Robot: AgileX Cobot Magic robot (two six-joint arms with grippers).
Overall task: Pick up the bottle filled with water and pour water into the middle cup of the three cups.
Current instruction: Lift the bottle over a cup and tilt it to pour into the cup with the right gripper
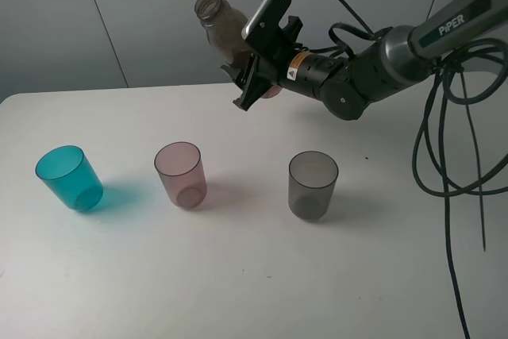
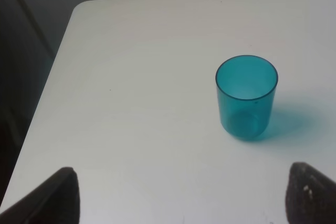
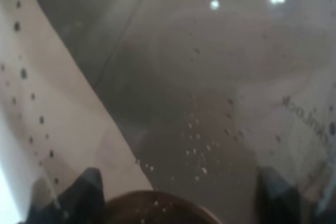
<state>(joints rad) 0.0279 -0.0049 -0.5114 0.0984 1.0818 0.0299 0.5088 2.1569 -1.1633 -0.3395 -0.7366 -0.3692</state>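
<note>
My right gripper [image 1: 248, 75] is shut on the smoky brown-grey bottle [image 1: 222, 28] and holds it in the air over the table's back, tilted with its open neck up and to the left. The bottle's wet wall [image 3: 199, 108] fills the right wrist view. On the table stand the three cups in a row: teal [image 1: 70, 179] on the left, the pale pink middle cup [image 1: 181, 175], smoky grey [image 1: 313, 185] on the right. The bottle is behind and above the pink and grey cups. My left gripper [image 2: 181, 195] is open, near the teal cup [image 2: 246, 97].
The white table [image 1: 254, 275] has a rounded back left corner [image 2: 84, 9]. Black cables [image 1: 452, 140] hang from the right arm over the table's right side. A grey wall stands behind the table.
</note>
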